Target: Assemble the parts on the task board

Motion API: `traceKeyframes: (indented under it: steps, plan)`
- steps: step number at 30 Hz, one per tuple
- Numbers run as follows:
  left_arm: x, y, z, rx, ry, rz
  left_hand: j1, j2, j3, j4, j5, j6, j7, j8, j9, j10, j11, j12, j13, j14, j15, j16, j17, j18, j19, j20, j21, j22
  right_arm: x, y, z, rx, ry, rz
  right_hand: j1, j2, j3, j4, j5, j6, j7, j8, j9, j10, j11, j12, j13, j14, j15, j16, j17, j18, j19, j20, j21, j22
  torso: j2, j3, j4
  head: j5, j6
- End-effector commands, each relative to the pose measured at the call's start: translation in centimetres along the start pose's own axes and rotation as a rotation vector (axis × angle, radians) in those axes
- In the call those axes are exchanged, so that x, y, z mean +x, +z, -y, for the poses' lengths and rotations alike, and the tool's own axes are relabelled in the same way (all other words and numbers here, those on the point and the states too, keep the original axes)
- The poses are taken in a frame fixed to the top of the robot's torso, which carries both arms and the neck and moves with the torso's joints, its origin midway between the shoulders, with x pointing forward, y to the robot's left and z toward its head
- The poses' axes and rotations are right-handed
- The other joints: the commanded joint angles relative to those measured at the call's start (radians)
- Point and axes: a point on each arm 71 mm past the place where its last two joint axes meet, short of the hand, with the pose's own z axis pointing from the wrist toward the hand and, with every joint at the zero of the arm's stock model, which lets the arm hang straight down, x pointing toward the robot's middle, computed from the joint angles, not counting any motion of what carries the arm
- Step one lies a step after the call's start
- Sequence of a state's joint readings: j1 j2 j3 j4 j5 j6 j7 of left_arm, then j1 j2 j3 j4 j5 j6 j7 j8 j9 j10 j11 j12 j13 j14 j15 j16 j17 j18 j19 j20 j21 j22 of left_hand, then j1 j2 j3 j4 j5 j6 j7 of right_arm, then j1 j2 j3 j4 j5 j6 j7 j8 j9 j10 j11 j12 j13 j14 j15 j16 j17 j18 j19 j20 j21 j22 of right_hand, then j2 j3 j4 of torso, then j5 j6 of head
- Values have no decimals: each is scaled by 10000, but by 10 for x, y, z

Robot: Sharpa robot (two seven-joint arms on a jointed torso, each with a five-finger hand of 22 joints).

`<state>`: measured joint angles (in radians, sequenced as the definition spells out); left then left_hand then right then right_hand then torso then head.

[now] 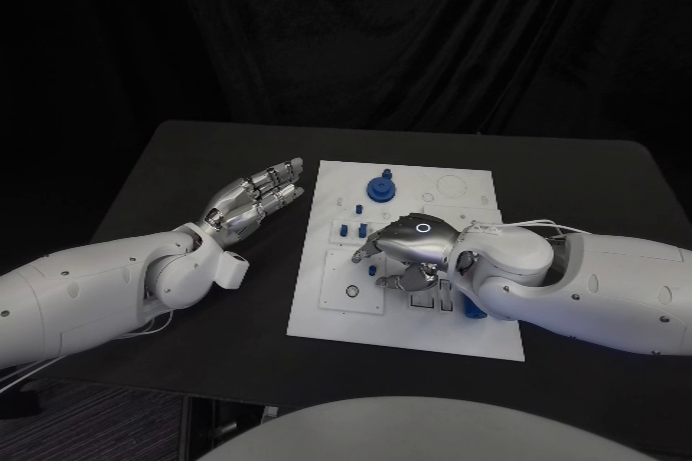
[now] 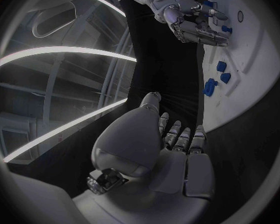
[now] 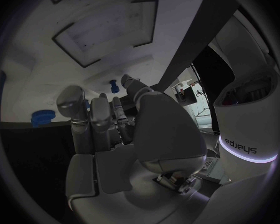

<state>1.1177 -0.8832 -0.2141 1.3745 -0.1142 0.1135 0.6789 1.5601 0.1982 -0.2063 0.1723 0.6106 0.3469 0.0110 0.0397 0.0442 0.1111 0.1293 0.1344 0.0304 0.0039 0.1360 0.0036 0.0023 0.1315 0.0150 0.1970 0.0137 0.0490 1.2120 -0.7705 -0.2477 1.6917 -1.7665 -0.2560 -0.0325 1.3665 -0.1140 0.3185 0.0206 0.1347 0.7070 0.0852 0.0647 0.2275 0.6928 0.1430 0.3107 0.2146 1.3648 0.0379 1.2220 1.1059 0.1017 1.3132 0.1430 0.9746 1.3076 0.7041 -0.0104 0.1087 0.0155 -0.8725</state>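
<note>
While the left hand (image 1: 257, 203) hangs above the black surface (image 1: 188, 171) just beside the left edge of the white task board (image 1: 325, 311), its fingers (image 2: 177, 134) are stretched out straight and hold nothing. The right hand (image 1: 411, 249) hangs over the middle of the board, palm down, with its fingers (image 1: 415, 276) curled in toward the plate; I cannot tell whether they grip a part or close on nothing. A blue gear-like part (image 1: 379, 187) lies flat near the board's far edge, apart from both hands. Small blue parts (image 1: 351, 229) sit in the board just beside the right hand, on its side toward the left hand, and another blue piece (image 1: 473, 312) shows under the right wrist near the board's near edge.
</note>
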Motion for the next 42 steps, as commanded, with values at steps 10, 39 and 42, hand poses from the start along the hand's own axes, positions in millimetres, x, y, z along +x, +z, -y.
traceKeyframes:
  steps: [10, 39, 42]
  plan:
    - [-1, -3, 4, 559, -41, -2, 22, 86, 26, -49, -8, 77, 40, 60, 18, -29, 39, -1, -9, -8, 40, -21, -11, 27, 29, 64, -6, -1, -34, -23, 9, 107, 79, 1644, 63, 87, -313, 127, 61, 146, 153, 125, -63, -198, 2, 241, 71, 91, 49, 196, 212, 96, 134, 16, 236, 1103, -16, -2, -11, 29, -1]
    - [-1, -4, 5, 710, 131, 207, -27, 39, -3, -61, -2, 58, -77, 52, 15, 11, 74, 49, -1, -15, -48, -24, -13, -16, -35, -82, -52, -155, -65, -86, 81, 3193, -171, 230, -595, 615, -1158, 862, 524, 1079, 362, 83, -610, 1143, -32, -73, -802, 1187, 150, 1682, 1793, -351, 1435, 119, 2817, 1768, 8, -2, 6, -82, -1]
    - [-2, -4, 6, 741, 160, 242, -36, 27, -11, -68, 7, 86, -81, 58, 19, 21, 68, 61, 1, -13, -77, -24, -13, -54, -47, -151, -59, -178, -60, -86, 81, 3188, -96, 126, -620, 604, -1193, 880, 456, 1059, 418, 57, -638, 1215, -44, -111, -838, 1185, 140, 1670, 1770, -350, 1435, 108, 2823, 1766, 6, -2, 3, -110, -1]
